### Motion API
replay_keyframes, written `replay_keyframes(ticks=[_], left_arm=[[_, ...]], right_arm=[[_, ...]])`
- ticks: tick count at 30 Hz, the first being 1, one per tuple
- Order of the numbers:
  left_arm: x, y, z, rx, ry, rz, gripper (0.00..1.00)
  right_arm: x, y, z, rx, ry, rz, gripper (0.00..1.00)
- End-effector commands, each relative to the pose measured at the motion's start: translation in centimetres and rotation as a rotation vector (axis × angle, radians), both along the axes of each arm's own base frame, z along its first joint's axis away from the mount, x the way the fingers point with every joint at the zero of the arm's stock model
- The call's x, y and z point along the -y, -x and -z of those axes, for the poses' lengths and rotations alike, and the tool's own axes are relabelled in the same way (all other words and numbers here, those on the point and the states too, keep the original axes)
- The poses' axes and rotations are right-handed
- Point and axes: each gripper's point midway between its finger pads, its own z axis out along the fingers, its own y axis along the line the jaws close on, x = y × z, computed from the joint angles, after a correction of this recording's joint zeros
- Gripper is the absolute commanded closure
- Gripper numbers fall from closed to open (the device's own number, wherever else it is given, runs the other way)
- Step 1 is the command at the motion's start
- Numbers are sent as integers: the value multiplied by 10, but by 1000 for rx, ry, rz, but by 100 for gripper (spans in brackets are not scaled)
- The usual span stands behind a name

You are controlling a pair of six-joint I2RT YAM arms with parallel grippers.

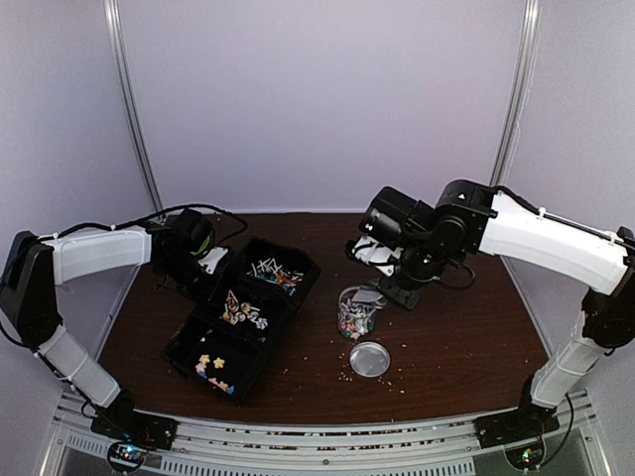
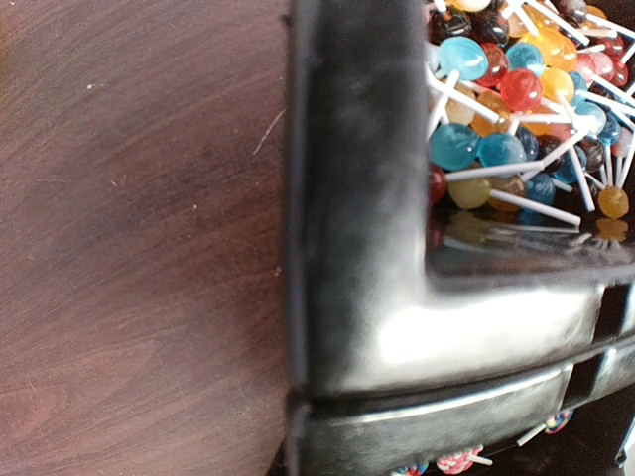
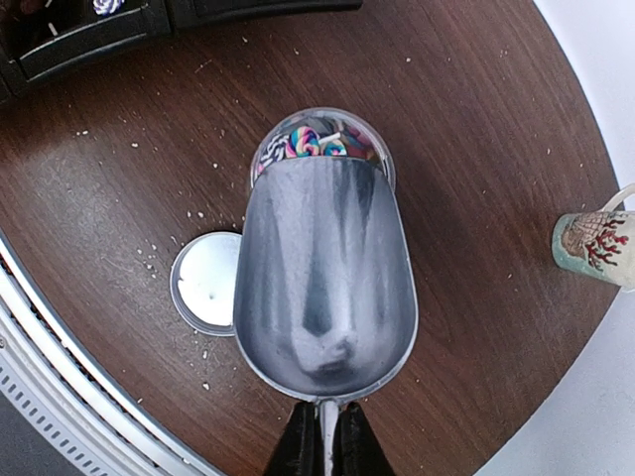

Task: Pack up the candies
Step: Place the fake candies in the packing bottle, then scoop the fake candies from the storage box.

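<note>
Top view: on my table (image 1: pixel 466 327) a black three-bin tray (image 1: pixel 184 342) sits left of centre. A clear jar (image 1: pixel 357 312) stands upright near the middle. A round lid (image 1: pixel 369 359) lies flat on the wood just beside the jar, on the side nearer the arm bases.

Candies (image 1: pixel 243 309) lie in all three bins. In the left wrist view the closest bin holds a heap of small ball lollipops in blue, red, orange and yellow with white sticks. More candies sit in the jar, where the right wrist view shows striped and swirled ones through the mouth.

Left claw (image 1: pixel 198 256): closed, low at the tray's far-left side. I cannot tell whether it touches the wall.

Right claw (image 3: pixel 323 446): clamped on the handle of a metal scoop (image 3: pixel 322 288). The scoop's bowl looks bare, and its front lip lies over the near part of the jar's mouth.

Pale crumbs (image 3: pixel 149 260) are scattered on the wood around the lid. A mug (image 3: pixel 595 248) with a red coral print shows at the right edge of the right wrist view.
</note>
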Motion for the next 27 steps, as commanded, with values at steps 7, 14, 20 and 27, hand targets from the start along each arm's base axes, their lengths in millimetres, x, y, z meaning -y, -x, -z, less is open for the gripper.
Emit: replay_keyframes(ticks=[7, 14, 20, 27], left_arm=[[27, -13, -35, 92, 74, 73, 100], [30, -6, -21, 55, 31, 123, 100], [63, 14, -19, -46, 216, 171, 100], [91, 29, -31, -132, 491, 190, 100]], right_arm=[[-19, -22, -42, 166, -120, -48, 100], [-33, -25, -45, 160, -122, -94, 100], [-40, -26, -62, 186, -155, -109, 100], [-45, -18, -82, 200, -272, -126, 100]])
